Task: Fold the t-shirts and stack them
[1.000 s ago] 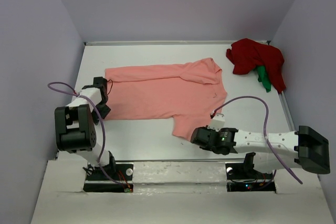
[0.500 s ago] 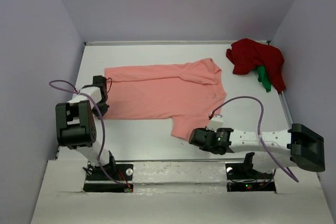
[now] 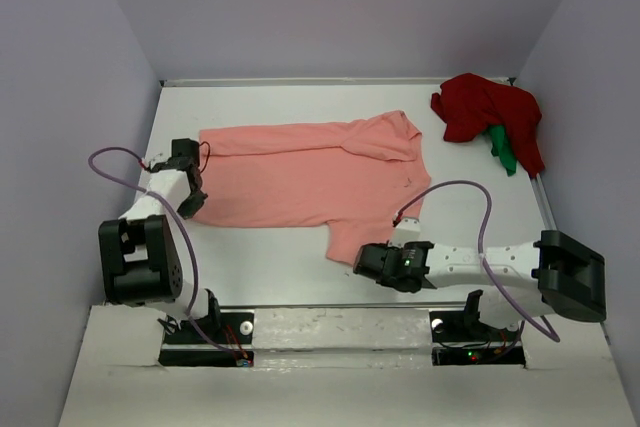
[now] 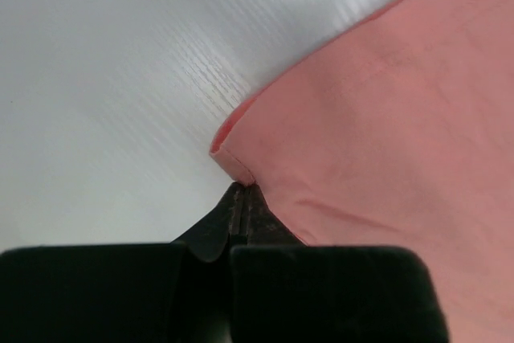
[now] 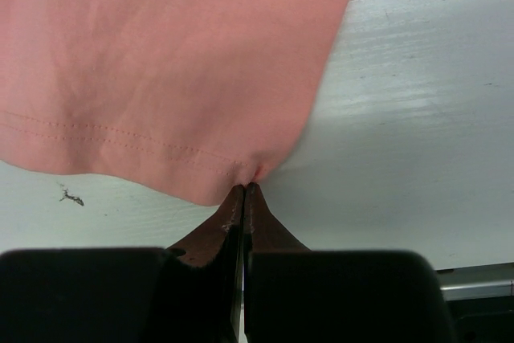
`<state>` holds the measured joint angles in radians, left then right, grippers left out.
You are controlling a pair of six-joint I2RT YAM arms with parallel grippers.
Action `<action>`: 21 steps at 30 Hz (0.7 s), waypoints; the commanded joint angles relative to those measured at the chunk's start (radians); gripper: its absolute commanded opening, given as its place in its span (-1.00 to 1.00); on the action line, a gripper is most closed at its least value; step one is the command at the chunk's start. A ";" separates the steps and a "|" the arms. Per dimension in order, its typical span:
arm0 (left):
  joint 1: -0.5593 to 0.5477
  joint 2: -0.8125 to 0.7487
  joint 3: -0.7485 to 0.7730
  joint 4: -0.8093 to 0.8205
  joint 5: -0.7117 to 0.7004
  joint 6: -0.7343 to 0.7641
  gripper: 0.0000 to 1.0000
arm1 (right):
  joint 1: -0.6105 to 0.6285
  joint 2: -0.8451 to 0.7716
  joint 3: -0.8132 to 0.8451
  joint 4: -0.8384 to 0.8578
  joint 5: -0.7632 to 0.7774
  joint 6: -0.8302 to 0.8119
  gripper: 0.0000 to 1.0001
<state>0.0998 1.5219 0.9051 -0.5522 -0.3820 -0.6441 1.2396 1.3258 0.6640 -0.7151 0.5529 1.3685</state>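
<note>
The end effector [image 4: 243,195] pinches a corner of the salmon-pink t-shirt [image 4: 385,142].

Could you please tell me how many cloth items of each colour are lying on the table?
salmon-pink t-shirt: 1
dark red t-shirt: 1
green garment, partly hidden by the dark red one: 1
Total: 3

A white worktop [image 3: 270,257] fills the middle of the overhead view. Pale lilac walls [image 3: 330,7] rise at the top, left and right. A thin pale strip [image 3: 300,81] edges its top side. A small dark scuff [image 5: 71,195] marks it at the lower left of the right wrist view.
</note>
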 commanded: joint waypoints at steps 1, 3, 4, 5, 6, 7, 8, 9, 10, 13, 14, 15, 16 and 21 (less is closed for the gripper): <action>-0.049 -0.149 0.038 -0.058 -0.026 0.044 -1.00 | 0.011 0.032 0.072 -0.052 0.079 0.018 -1.00; -0.089 -0.193 0.054 -0.084 -0.047 0.058 -1.00 | 0.011 0.039 0.088 -0.090 0.103 0.029 -1.00; -0.094 -0.204 0.060 -0.095 -0.060 0.061 -1.00 | 0.011 0.044 0.098 -0.112 0.114 0.037 -1.00; -0.130 -0.222 0.072 -0.107 -0.070 0.055 -1.00 | 0.011 0.049 0.123 -0.124 0.123 0.038 -1.00; -0.155 -0.232 0.078 -0.120 -0.080 0.055 -1.00 | 0.021 0.052 0.134 -0.138 0.134 0.041 -1.00; -0.169 -0.241 0.081 -0.121 -0.078 0.057 -1.00 | 0.021 0.055 0.144 -0.170 0.156 0.052 -1.00; -0.178 -0.255 0.083 -0.121 -0.074 0.063 -1.00 | 0.021 0.058 0.155 -0.187 0.168 0.056 -1.00; -0.186 -0.259 0.086 -0.130 -0.069 0.060 -1.00 | 0.021 0.064 0.178 -0.235 0.192 0.085 -1.00; -0.184 -0.264 0.084 -0.132 -0.063 0.058 -1.00 | 0.021 0.069 0.190 -0.257 0.202 0.093 -1.00; -0.186 -0.285 0.086 -0.134 -0.055 0.061 -1.00 | 0.021 0.066 0.238 -0.361 0.248 0.145 -1.00; -0.186 -0.299 0.087 -0.134 -0.058 0.060 -1.00 | 0.021 0.064 0.250 -0.395 0.261 0.168 -1.00; -0.186 -0.305 0.089 -0.132 -0.060 0.058 -1.00 | 0.021 0.061 0.262 -0.430 0.275 0.187 -1.00; -0.186 -0.318 0.089 -0.130 -0.054 0.058 -1.00 | 0.021 0.058 0.296 -0.499 0.307 0.217 -1.00; -0.186 -0.345 0.091 -0.132 -0.029 0.054 -1.00 | 0.021 0.075 0.402 -0.731 0.370 0.339 -1.00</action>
<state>-0.0887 1.2263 0.9627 -0.6636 -0.4171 -0.5983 1.2518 1.3960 0.9676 -1.1770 0.7776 1.5547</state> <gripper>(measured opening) 0.014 0.010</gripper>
